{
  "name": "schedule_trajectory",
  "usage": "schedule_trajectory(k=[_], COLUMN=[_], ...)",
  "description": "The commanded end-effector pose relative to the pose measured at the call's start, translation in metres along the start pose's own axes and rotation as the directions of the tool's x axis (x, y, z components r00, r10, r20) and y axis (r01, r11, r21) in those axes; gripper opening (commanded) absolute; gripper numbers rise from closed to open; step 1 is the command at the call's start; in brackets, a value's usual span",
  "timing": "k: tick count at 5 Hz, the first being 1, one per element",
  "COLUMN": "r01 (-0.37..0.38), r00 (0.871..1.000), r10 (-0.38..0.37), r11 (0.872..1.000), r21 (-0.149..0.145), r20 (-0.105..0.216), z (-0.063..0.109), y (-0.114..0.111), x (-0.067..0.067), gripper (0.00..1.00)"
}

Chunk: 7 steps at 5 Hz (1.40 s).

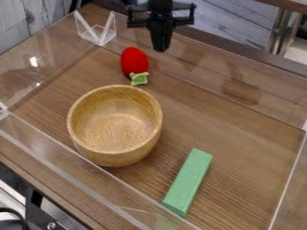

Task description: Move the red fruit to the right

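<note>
The red fruit (135,60) is a small strawberry toy with a light green leafy cap. It lies on the wooden table, just behind the wooden bowl (114,124). My gripper (160,43) points straight down, a little behind and to the right of the fruit. Its dark fingers are pressed together and hold nothing. A small gap separates it from the fruit.
A flat green rectangular block (188,180) lies at the front right. Clear plastic walls (36,153) ring the wooden surface, and a clear bracket (93,29) stands at the back left. Bare wood stretches to the right of the fruit.
</note>
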<state>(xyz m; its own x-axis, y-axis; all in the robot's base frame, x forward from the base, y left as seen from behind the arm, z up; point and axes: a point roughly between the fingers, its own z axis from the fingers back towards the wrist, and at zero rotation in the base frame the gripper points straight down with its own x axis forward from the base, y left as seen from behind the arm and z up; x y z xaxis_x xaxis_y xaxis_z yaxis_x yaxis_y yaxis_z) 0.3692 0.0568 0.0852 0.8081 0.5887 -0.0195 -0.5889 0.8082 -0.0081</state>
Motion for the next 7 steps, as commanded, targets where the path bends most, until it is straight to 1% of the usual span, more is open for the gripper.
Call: schedule_trajectory(k=[1,3,4,5,7], r01=[0.084,0.094,0.049,-0.003,-0.057], r00=[0.996,0.995,0.998,1.000,0.998], r10=[-0.084,-0.094,-0.048,0.003,0.057], r11=[0.996,0.996,0.999,1.000,0.995], r21=[-0.001,0.004,-0.002,-0.011,-0.076], r20=[0.040,0.036,0.029,0.020,-0.001], z=[-0.002,-0.044,-0.043,-0.038,-0.025], y=[-0.008,-0.019,-0.019,-0.019,-0.009], x=[-0.004,-0.008,-0.007,-0.006,-0.011], gripper=[0.00,0.00,1.00,1.00,1.00])
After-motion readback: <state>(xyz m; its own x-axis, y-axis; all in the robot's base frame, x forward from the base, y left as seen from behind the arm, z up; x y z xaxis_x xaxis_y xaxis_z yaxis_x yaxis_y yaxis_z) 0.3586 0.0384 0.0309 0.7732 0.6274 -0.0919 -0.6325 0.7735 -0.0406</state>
